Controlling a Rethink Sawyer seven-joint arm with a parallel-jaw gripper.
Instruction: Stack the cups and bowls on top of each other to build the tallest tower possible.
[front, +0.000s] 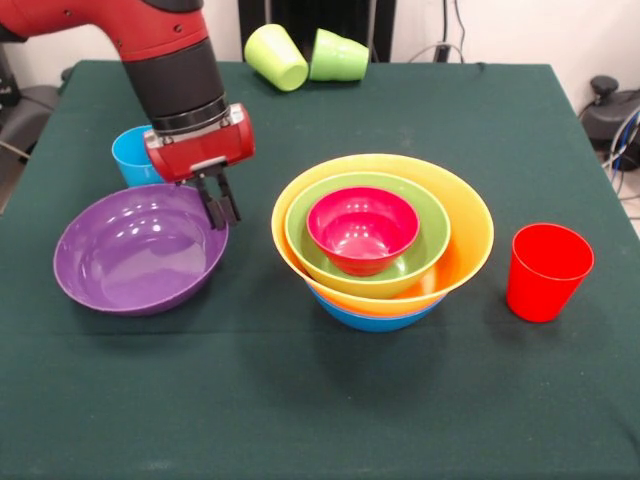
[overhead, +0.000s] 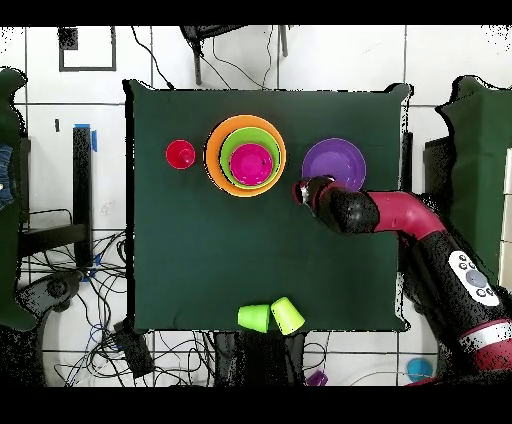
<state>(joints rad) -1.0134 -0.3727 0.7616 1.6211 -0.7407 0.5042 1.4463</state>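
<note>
- The red and black arm's gripper (front: 221, 207) hangs right at the rim of the wide shallow purple plastic bowl (front: 135, 255), on the edge that faces the pile; its two dark fingers look drawn close together, though whether they pinch the rim I cannot tell; the overhead view hides them under the wrist.
- The bowl's hollow opens upward; being round it has no long axis to line up with, so the rim under the fingertips looks the natural place to grip.
- The tower of glossy nested bowls (front: 470, 235), small red in green in large orange over blue, stands beside the gripper on the other side, near but apart from the purple bowl; I judge a lift and a short sideways carry would reach it.
- A sky blue tumbler (front: 128, 157) stands just behind the gripper, partly hidden by the wrist.
- The red tumbler (front: 546, 270) stands upright beyond the tower, well apart from the gripper; the yellow-green tumbler (front: 276, 56) and green tumbler (front: 338, 56) lie tipped together far off.
</note>
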